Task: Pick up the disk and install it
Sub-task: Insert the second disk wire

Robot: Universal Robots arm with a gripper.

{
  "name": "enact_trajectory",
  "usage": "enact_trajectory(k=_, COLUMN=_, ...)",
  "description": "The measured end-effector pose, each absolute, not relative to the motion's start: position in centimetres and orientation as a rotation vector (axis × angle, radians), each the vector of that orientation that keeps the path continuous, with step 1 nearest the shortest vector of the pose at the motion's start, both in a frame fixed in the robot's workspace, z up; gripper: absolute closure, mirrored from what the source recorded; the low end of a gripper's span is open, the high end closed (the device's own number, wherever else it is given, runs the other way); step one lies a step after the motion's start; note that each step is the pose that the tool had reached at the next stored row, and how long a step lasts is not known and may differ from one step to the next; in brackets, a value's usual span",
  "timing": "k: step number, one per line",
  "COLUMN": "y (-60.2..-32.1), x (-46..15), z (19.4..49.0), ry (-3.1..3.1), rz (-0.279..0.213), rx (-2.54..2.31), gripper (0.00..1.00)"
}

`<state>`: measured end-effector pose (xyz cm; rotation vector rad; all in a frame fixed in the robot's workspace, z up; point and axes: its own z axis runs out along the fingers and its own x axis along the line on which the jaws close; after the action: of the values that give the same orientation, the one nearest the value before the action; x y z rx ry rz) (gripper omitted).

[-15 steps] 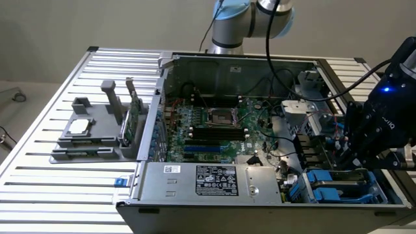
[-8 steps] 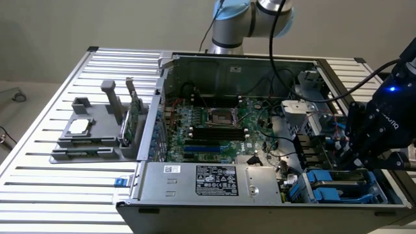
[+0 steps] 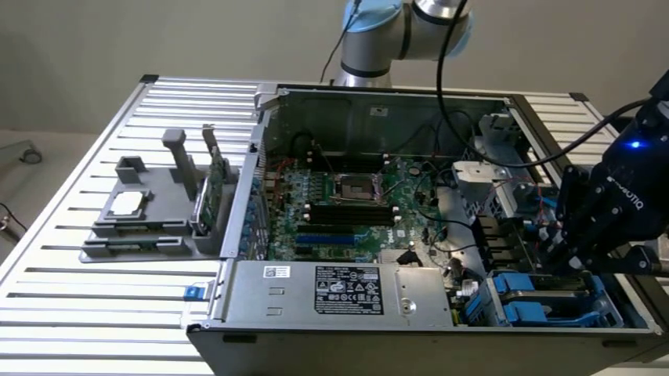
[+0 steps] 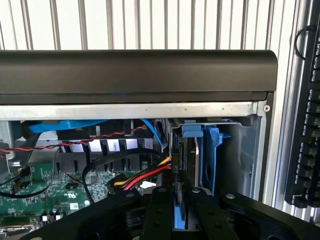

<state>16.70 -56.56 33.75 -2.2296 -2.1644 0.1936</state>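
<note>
Over the drive bay (image 3: 549,301), at the exterior view's right corner of the open computer case (image 3: 418,348), my gripper (image 4: 178,194) is clenched on the disk (image 4: 178,216), gripping it on edge by its blue carrier. I judge the pickup done and the seating not yet finished. Red and yellow cables (image 4: 145,175) and a neighbouring blue carrier (image 4: 212,150) crowd just beside the slot.

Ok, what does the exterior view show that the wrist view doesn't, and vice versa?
Exterior view: the arm, the power supply, the grey fixture with a green card.
Wrist view: the disk edge-on, clamped in the hand; a black keyboard beside the case.
Both: the blue drive bay, the motherboard, the slatted table.
</note>
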Motion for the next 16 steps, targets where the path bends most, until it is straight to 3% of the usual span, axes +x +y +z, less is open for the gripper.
enact_trajectory(k=16, y=-56.85, x=17.39, z=33.60, ry=-2.118, rz=0.225, rx=-2.243, gripper=0.83)
